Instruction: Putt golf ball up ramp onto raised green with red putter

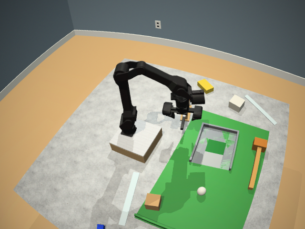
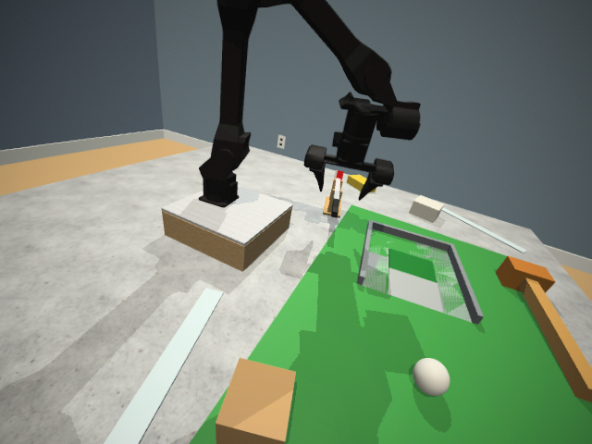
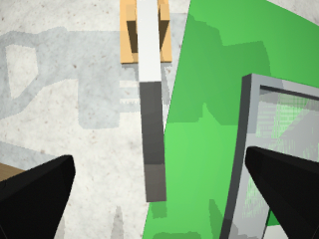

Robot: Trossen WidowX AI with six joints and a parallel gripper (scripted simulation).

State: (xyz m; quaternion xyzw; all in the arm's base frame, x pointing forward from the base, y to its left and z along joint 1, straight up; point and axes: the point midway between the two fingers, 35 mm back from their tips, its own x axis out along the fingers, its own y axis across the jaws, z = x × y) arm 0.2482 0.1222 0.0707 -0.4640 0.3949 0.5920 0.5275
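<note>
Nearest the exterior camera, a tan block [image 2: 255, 403] sits at the corner of the green mat [image 2: 344, 363], and the golf ball [image 2: 431, 376] rests on the mat a little beyond it, well apart from everything else. Farther on comes the grey-walled ramp and raised green [image 2: 414, 269], with an orange mallet [image 2: 545, 305] lying along the mat's right edge. Beyond the mat's far-left corner, on the grey worktop [image 2: 86, 248], the red putter [image 2: 336, 192] lies propped on a small wooden stand [image 3: 147, 20]; its red tip, white shaft and dark end show in the exterior view, while the wrist view shows a white and grey shaft running down off the stand.

The claw [image 2: 349, 183] hangs directly above the putter, fingers spread wide with nothing between them. To do this step well, I judge it should descend straight down with the shaft centred between the fingers, which already straddle it crosswise, and close on the dark grey section away from the stand, where the shaft is lifted off the worktop.

No brand, label or writing can be read anywhere; the wall outlet [image 1: 157, 24] is plain.
</note>
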